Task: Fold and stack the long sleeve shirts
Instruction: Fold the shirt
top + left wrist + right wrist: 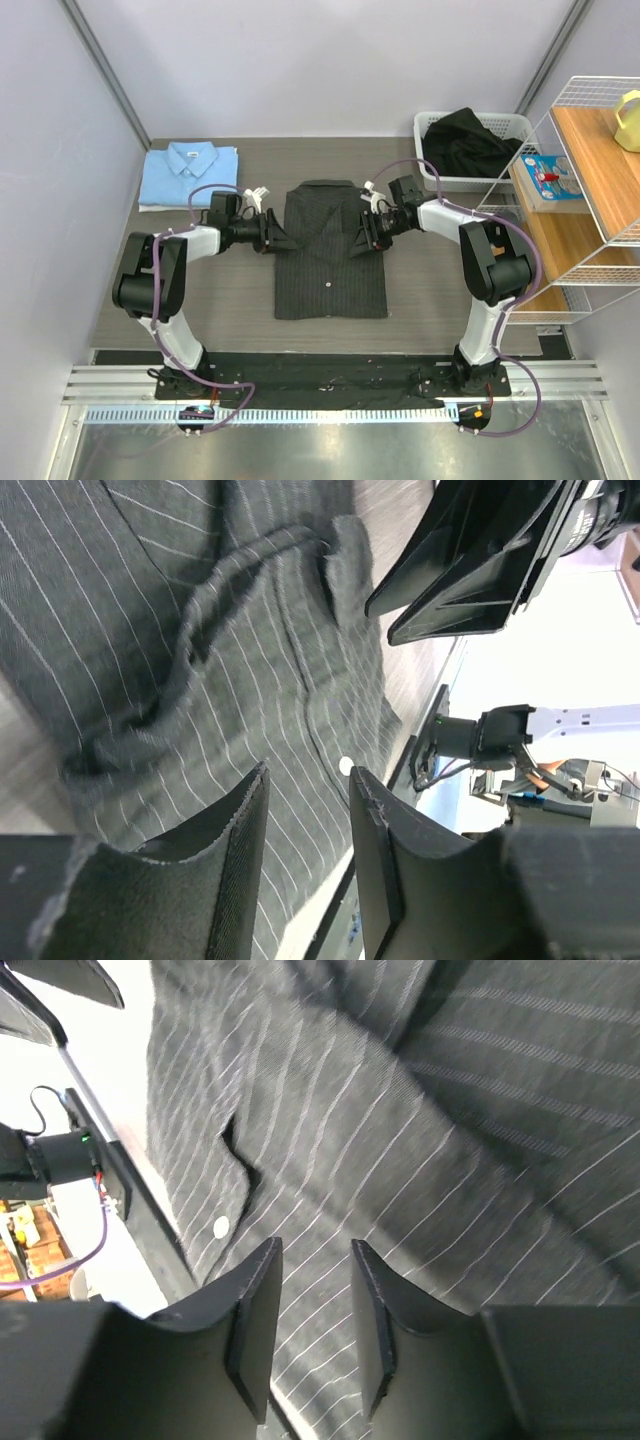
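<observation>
Black pinstriped shirt is lying flat in the middle of the tabletop, its long axis running near-to-far and its collar pointing away from the arms. Both the left hand and the right hand are hovering partly open over its sides, gripping nothing.

Two slender arms are seen, each built of white shell segments joined by bulky black cylindrical joints. On the left arm a purple cable is looped loosely along the links and carried down to the base. The right arm is fitted with a like purple lead. Small white fittings are mounted near each wrist. The left gripper is made of matte black plastic. Its fingers are broad and wedge-shaped, with flat inner faces and slightly rough edges. The right gripper is formed alike, with dark, smooth-faced fingertips.
</observation>
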You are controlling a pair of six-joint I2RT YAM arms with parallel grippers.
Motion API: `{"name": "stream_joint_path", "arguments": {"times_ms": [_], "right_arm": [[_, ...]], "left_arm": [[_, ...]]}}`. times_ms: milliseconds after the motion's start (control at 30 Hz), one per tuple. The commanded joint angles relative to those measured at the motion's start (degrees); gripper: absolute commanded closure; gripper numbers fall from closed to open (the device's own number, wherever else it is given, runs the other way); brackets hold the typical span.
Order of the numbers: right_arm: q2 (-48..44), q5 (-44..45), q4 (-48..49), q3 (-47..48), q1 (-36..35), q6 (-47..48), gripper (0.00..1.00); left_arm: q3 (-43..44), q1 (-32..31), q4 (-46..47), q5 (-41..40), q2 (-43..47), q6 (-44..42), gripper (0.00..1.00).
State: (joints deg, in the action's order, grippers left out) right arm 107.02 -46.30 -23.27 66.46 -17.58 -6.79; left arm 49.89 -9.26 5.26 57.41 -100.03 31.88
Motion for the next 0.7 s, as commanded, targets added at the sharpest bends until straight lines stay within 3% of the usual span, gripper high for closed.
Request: {"name": "stream_joint_path", "arguments": {"times_ms": [0, 100, 400, 533, 667], "right_arm": [[4.58, 1.39, 0.68, 3.50, -0.17, 1.25, 0.62], [7.22, 2.79, 0.42, 5.69, -0.17, 3.09, 0.67], [10.57, 3.15, -0.55, 8.16, 0.27, 4.85, 0.67], [9.79, 2.98, -1.25, 8.43, 0.27, 4.94, 0.67], [8.03, 1.92, -1.34, 8.34, 0.27, 3.98, 0.67]], "left_arm": [[3.89, -1.03, 0.90, -0.63, -4.03, -1.11, 0.62], [5.92, -1.29, 0.11, -0.45, -6.49, -1.90, 0.63], [17.34, 1.96, -2.10, -6.52, -14.14, -7.01, 0.63], [17.88, 2.67, -0.69, -5.30, -11.43, -6.65, 0.63], [12.18, 2.14, -1.47, -1.78, -4.58, -5.08, 0.62]]}}
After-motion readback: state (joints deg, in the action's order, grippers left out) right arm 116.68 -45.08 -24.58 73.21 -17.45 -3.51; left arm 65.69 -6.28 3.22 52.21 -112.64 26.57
